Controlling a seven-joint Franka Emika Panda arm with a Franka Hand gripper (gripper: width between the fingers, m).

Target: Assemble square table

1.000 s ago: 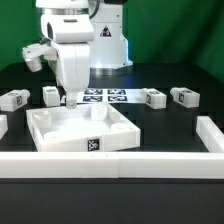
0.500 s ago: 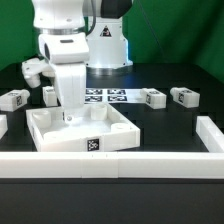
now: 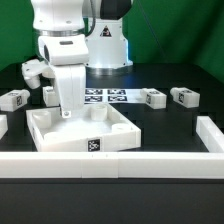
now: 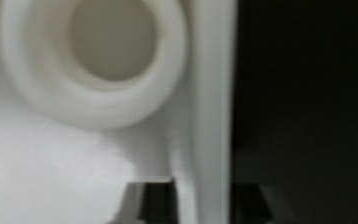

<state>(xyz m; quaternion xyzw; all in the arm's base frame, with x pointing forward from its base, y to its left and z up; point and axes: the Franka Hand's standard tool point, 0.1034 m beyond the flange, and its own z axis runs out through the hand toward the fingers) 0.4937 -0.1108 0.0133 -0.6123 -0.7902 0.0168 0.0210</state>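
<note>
The gripper (image 3: 66,114) is pressed together on the raised rim of the square table top (image 3: 112,131), which sits directly beneath it. In the wrist view its fingers (image 4: 147,201) pinch that thin wall from either side, with a round socket (image 4: 108,45) just beyond them. One leg (image 3: 48,94) lies just behind the gripper, untouched.

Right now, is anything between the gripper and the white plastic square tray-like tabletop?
Nothing visible. The gripper sits at the white plastic square tabletop, on its back rim toward the exterior view's left, jaws shut on that wall.
</note>
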